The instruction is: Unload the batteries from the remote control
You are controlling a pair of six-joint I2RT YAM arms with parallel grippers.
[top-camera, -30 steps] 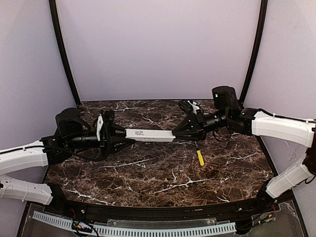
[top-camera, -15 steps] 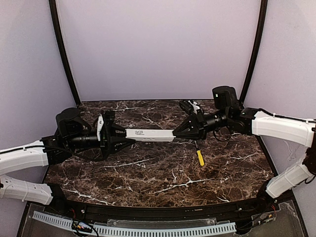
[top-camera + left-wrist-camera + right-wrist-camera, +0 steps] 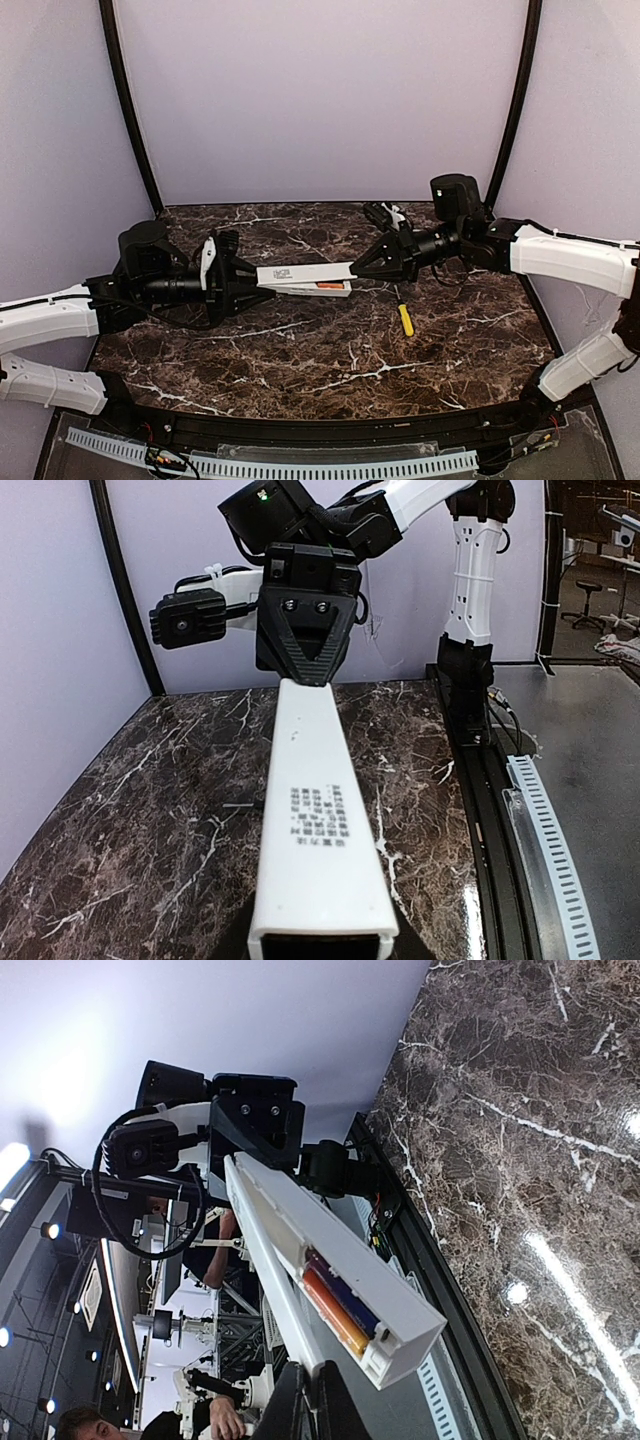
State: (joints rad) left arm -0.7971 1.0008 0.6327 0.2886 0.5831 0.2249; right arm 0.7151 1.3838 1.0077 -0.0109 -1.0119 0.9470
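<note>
Remote control is lying left–right, left gripper pinching its left end; batteries are sitting exposed just left of right gripper, fingers pressing together.

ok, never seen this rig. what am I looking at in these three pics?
Two robot arms with two-finger grippers are bolted at the near edge of a marble table. The wide picture comes from a fixed camera above and behind them. The other two come from cameras on each wrist, looking along that arm's own fingers. The left gripper holds one end of a white remote control in the air. The right gripper is at its other end; whether it actually grips is unclear. The right wrist view shows the open recess with batteries, orange and purple, inside. A yellow-handled screwdriver lies on the table.
</note>
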